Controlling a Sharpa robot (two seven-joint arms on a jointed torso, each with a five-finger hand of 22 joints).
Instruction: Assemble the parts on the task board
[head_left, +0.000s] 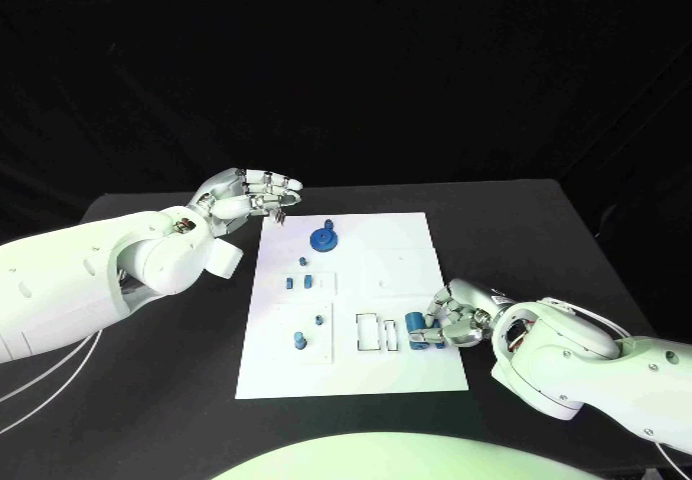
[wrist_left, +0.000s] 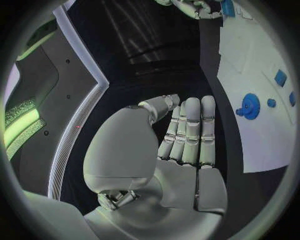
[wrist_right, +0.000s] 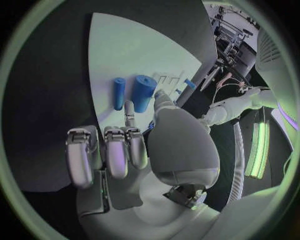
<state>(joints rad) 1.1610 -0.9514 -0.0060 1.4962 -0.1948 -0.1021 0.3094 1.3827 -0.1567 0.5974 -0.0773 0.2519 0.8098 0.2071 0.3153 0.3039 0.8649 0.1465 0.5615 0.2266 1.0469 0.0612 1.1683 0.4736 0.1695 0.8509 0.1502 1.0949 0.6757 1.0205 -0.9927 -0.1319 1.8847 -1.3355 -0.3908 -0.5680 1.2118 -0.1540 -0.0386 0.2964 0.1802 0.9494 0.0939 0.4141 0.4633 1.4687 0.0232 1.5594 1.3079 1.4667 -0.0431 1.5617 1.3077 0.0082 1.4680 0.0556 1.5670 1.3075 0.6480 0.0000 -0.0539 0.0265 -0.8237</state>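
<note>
Right hand (head_left: 459, 322) low right on the task board (head_left: 397, 250), pinching a blue part (head_left: 415, 328); its long side upright, slot just left. Left hand (head_left: 253, 193) upper left, curled, holding nothing, much farther off.

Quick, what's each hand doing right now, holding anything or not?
Left hand: holds nothing, fingers curled in, beside the task board.
Right hand: at a blue part on the board; a grip cannot be told.
</note>
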